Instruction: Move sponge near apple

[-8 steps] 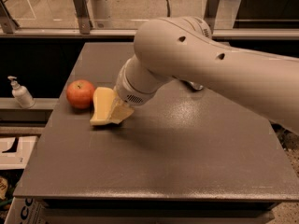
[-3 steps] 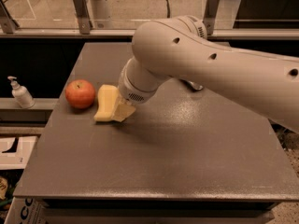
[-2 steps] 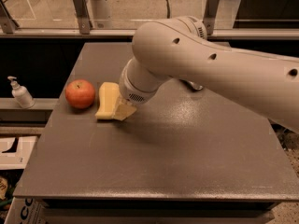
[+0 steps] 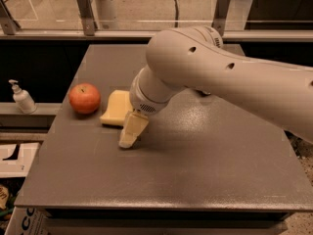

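Note:
The pale yellow sponge (image 4: 115,109) lies flat on the dark grey table (image 4: 205,170), a small gap to the right of the red-orange apple (image 4: 84,98). My gripper (image 4: 130,134) hangs from the big cream arm at the sponge's front right corner, its tip down near the table top. One pale yellow finger (image 4: 133,127) shows, standing clear of the sponge. The gripper looks open and holds nothing. The other finger and the sponge's right edge are hidden behind the wrist.
A white pump bottle (image 4: 21,97) stands on a ledge left of the table. A glass barrier with metal posts (image 4: 84,9) runs along the far edge. The arm (image 4: 230,82) spans the table's right half.
The sponge was held tilted in the gripper beside the apple. Now it lies flat on the table, and the gripper has let go and shifted slightly toward the front.

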Tool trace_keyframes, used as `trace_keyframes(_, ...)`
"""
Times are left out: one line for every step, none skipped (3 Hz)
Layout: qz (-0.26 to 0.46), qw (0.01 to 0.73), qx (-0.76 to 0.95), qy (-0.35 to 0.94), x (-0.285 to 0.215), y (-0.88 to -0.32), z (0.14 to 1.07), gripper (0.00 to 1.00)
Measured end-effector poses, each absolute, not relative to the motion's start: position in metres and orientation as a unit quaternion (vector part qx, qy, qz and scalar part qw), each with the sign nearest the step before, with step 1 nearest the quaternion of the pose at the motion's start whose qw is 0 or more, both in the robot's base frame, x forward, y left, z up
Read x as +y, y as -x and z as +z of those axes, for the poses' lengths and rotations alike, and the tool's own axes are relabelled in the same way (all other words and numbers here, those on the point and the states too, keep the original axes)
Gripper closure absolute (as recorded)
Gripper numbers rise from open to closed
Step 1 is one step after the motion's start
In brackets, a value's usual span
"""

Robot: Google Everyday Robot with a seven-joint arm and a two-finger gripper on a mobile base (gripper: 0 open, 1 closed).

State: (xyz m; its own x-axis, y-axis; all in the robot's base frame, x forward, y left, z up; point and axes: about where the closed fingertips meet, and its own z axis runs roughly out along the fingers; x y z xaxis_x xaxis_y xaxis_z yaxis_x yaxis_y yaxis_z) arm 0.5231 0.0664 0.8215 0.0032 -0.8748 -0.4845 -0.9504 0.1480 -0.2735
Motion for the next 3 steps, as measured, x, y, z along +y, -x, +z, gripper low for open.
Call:
trace_keyframes(0.089, 0.288, 0.709, 0.638, 0.0672, -0.5142, 0.8121, 0.0)
trace_keyframes(0.125, 0.3, 0.718, 0.615, 0.0662, -0.5095, 0.8086, 0.0)
trace_keyframes(0.165, 0.323, 0.726, 0.584, 0.0609, -0.5109, 0.8174, 0.0)
